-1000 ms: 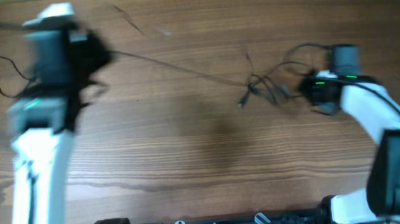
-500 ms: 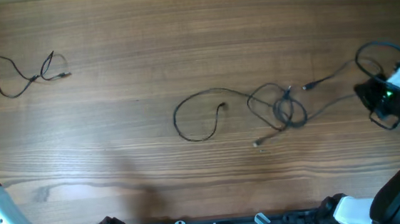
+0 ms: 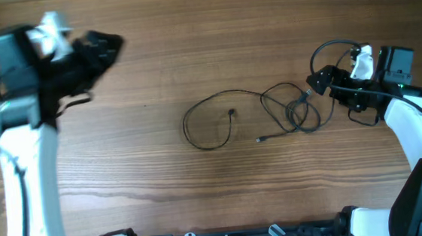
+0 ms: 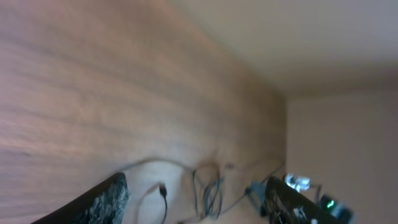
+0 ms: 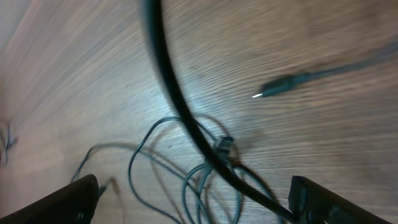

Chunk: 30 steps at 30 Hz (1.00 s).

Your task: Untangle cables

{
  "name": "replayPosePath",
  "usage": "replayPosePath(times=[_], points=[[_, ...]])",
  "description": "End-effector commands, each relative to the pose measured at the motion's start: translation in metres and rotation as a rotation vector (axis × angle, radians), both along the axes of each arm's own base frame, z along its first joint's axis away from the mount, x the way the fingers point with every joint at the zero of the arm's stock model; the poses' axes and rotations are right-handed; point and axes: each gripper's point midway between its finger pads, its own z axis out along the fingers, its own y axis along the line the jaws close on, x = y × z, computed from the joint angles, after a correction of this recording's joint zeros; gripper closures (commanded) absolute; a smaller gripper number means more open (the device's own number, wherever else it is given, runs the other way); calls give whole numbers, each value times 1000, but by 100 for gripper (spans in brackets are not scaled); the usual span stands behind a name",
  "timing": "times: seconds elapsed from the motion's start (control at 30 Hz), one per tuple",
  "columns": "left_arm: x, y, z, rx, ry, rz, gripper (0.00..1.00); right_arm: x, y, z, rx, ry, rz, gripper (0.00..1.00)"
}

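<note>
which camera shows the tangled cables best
Overhead: it shows the cables whole, end to end, lying on the table. The right wrist view shows only their tangled part, blurred and crossed by a thick black cable. The left wrist view shows them small and blurred.

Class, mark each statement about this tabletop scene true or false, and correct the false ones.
1. The cables lie on a wooden table. True.
2. The left gripper is clamped on a cable. False: its jaws are open and empty, over the table's left end, away from the cables.
3. The right gripper is open, close to the tangled end of the cables. True.
4. The cables are stretched out in one straight line. False: they form a wide loop and a knotted tangle.
</note>
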Motion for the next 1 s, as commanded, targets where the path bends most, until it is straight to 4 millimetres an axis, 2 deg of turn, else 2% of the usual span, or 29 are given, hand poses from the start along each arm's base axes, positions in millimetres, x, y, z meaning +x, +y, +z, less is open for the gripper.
replayPosePath(times=[0.0,0.03,0.07,0.1,0.17,0.2,0.33,0.53,0.63,0.7,0.73,0.77,0.8,0.83,0.9,0.97], points=[[2,-72,-55,9,146,-194,29,1,-13,2,-16,24,-109,0],[1,-99,-75,15,186,-261,31,1,-13,2,-16,25,-109,0],[0,-117,-89,19,209,-303,35,1,-13,2,-15,25,-110,0],[-1,-147,-112,14,258,-350,37,1,-13,2,-13,27,-111,0],[-4,-177,-137,-1,320,-371,40,-1,-12,1,-9,35,-109,0],[-9,-205,-162,-21,391,-378,44,-4,-11,-1,-7,49,-107,0],[-24,-251,-206,-36,486,-402,52,-6,-10,-2,-5,62,-106,0],[-52,-298,-248,10,514,-469,51,-11,-8,-4,4,83,-104,0],[-56,-301,-275,74,562,-359,53,-17,-7,-7,10,113,-103,0],[-58,-311,-285,72,547,-375,55,-21,-5,-9,16,134,-103,0],[-57,-315,-290,73,534,-379,60,-23,-4,-10,18,145,-102,0],[-54,-315,-293,82,524,-372,69,-25,-3,-11,19,151,-95,0],[-51,-313,-296,100,509,-363,95,-27,1,-10,28,151,-67,0],[-45,-308,-298,133,473,-360,96,-30,7,-10,44,155,-40,0],[-33,-299,-290,141,430,-371,96,-34,14,-8,55,142,24,0],[-14,-276,-266,130,410,-327,96,-37,23,-4,58,97,128,0]])
